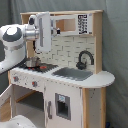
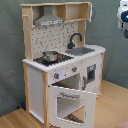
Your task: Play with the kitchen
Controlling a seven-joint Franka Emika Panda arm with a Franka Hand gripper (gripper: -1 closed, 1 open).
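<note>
The kitchen (image 1: 75, 82) is a tall toy of white panels and light wood, seen in both exterior views. It has a grey hood (image 2: 49, 19), a brick-tile back (image 2: 56, 36), a black faucet (image 1: 84, 59) and a sink (image 1: 73, 74). A small metal pot (image 2: 50, 56) stands on the stove (image 2: 56, 60). The windowed oven door (image 2: 70, 102) hangs open, swung out sideways. In the first exterior view my gripper (image 1: 42, 31) is a long white block held upright at the left edge of the toy microwave. Nothing shows in its hold.
The white arm (image 1: 14, 42) reaches in from the first exterior view's left. One of its joints (image 2: 123, 16) shows at the second exterior view's top right. A narrow cupboard door with a dark window (image 1: 62, 106) sits under the sink. Grey curtain behind, wooden floor (image 2: 112, 107) below.
</note>
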